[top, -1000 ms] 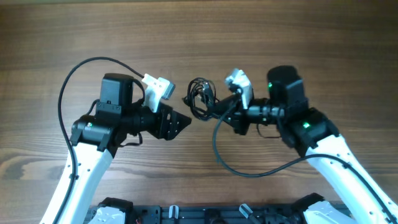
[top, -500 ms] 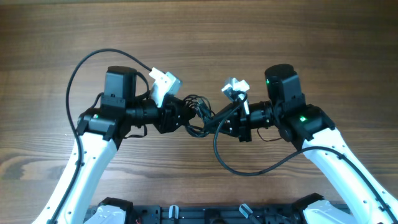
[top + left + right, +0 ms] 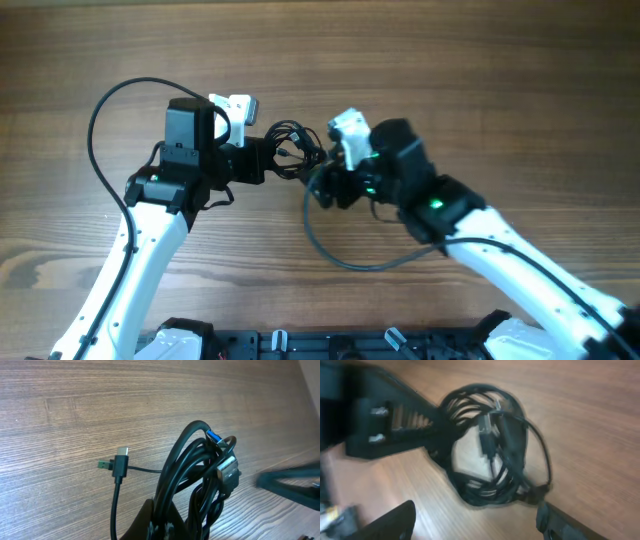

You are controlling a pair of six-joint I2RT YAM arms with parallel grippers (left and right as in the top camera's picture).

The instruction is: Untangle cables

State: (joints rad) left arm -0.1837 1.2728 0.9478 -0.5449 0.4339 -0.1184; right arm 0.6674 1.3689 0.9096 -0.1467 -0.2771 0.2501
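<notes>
The cables (image 3: 293, 147) form a small knotted bundle of thin black wires at the table's middle. My left gripper (image 3: 271, 160) is shut on the bundle's left side. In the left wrist view its fingers (image 3: 150, 519) pinch several strands of the cables (image 3: 197, 472), and loose plug ends hang above the wood. My right gripper (image 3: 318, 186) stands open just right of and below the bundle. In the blurred right wrist view its fingers (image 3: 390, 522) are spread wide, and the cables (image 3: 490, 455) lie beyond their tips, apart from them.
Bare wooden table (image 3: 500, 80) all round. A thicker black arm cable loops left of the left arm (image 3: 97, 140), and another curves below the right gripper (image 3: 340, 255). The left gripper's body (image 3: 385, 422) fills the upper left of the right wrist view.
My left gripper reached the bundle and shut on it. My right gripper let go of the cables and opened, and its arm swung left.
</notes>
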